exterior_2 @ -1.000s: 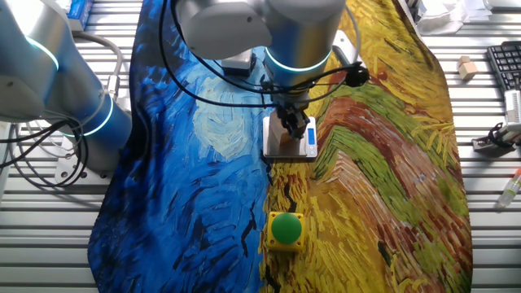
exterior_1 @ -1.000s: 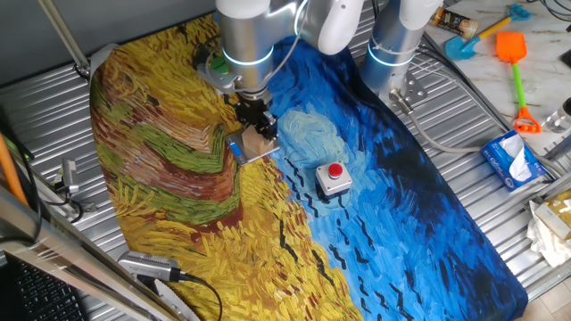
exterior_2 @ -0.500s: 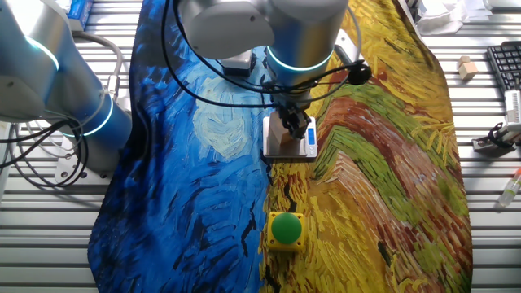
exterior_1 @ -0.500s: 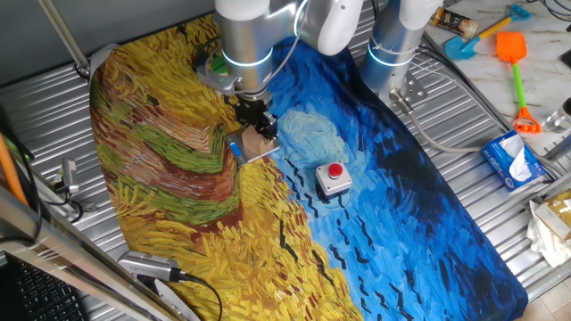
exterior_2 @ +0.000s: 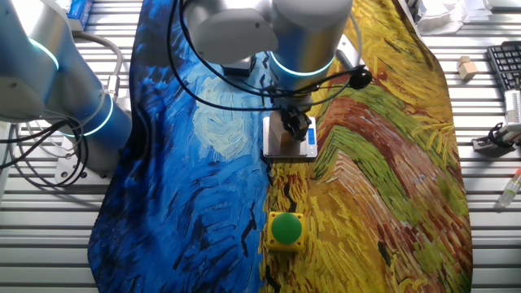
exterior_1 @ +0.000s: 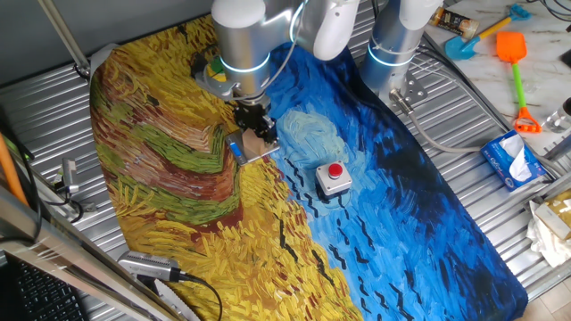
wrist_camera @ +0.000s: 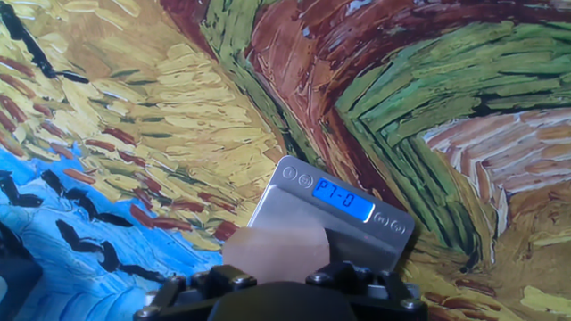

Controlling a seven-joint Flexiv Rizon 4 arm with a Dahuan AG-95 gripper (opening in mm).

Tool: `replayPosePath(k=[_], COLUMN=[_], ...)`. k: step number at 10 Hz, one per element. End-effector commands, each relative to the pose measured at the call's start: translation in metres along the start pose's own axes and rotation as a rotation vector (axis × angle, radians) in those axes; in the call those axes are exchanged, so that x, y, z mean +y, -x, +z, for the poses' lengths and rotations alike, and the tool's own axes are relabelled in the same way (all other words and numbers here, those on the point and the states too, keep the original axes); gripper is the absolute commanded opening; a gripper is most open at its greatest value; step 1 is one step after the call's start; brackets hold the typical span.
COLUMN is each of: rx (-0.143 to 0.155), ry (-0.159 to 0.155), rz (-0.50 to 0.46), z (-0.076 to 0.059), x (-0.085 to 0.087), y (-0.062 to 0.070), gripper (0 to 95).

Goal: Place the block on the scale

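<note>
The block, a small light-tan wooden cube, rests on the scale, a thin grey plate with a blue tab on the painted cloth. In the other fixed view the block sits on the scale just below my gripper. My gripper hangs directly above the block, its jaws apart on either side and slightly raised. In the hand view the block fills the space between the fingers on the scale, whose blue display is lit.
A grey box with a red button stands right of the scale. A yellow box with a green button stands nearer the cloth's edge. A second arm's base stands behind. A spare wooden cube lies off the cloth.
My arm has shifted slightly down while the block has stayed in place on the scale.
</note>
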State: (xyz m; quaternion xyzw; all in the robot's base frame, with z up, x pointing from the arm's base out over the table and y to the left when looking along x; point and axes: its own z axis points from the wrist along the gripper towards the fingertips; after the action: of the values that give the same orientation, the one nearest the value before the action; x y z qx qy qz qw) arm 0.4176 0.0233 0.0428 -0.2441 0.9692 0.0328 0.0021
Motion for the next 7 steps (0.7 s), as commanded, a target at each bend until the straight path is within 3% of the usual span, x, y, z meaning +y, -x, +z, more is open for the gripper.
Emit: replayPosePath(k=[1, 7], rx=[0.0, -0.001], ry=[0.002, 0.01], rz=[0.002, 0.003], z=[-0.003, -0.015], x=[0.001, 0.002], y=[-0.001, -0.003], gripper=[76.0, 76.0])
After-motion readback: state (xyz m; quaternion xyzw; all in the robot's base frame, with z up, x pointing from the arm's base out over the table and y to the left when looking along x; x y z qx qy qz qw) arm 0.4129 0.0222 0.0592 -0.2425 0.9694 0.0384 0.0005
